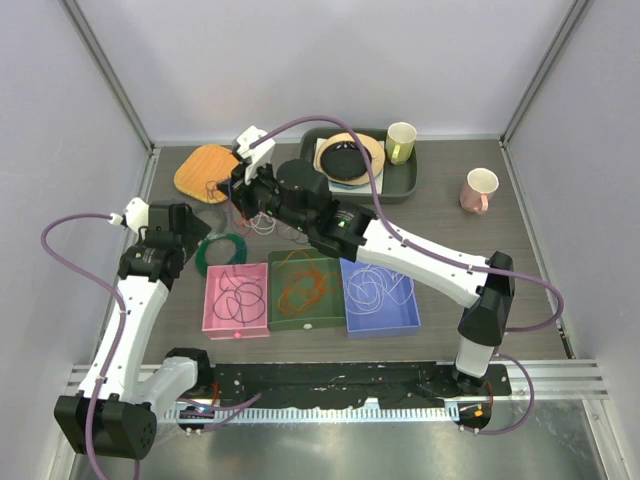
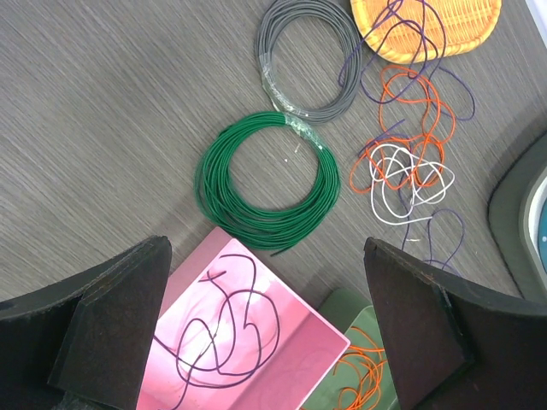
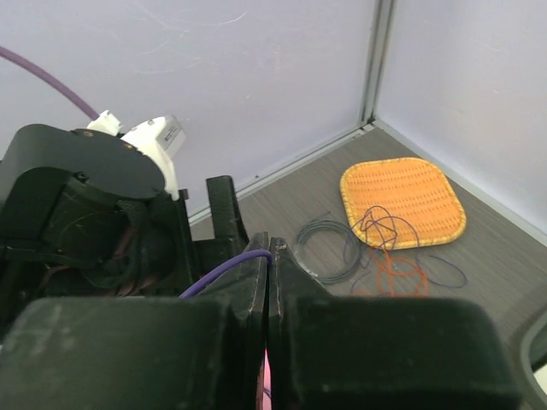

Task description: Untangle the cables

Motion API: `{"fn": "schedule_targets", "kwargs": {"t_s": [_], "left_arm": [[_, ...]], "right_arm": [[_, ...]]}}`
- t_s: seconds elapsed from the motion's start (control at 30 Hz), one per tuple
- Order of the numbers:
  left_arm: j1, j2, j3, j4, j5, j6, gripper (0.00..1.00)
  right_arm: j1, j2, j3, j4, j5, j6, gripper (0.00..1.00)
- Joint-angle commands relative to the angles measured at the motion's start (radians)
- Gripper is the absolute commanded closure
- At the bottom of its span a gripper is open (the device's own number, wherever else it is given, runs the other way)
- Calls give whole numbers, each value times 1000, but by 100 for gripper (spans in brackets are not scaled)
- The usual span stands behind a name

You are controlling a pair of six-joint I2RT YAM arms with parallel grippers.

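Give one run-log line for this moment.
left fingers: open, empty | right fingers: shut on purple cable | cable tangle: partly on wicker mat

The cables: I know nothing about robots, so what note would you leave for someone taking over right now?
Left fingers: open, empty, near the green coil.
Right fingers: shut on what looks like a purple cable.
Done: purple strand in the pink tray, orange strand in the green tray, white strand in the blue tray.
Left: the tangle of orange, purple and white beside the wicker mat needs separating.
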Motion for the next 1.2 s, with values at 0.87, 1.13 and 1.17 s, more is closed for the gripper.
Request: {"fn": "schedule_targets", "kwargs": {"t_s": [0.87, 1.13, 1.17], "left_arm": [[8, -66, -26, 16, -80, -17, 0], [9, -60, -24, 36, -66, -9, 0], [8, -59, -23, 36, -65, -8, 0]], "right_arm": [[51, 184, -231, 187, 40, 115, 99], [98, 208, -309, 172, 117, 72, 99], [104, 219, -306, 168, 119, 68, 99]]}}
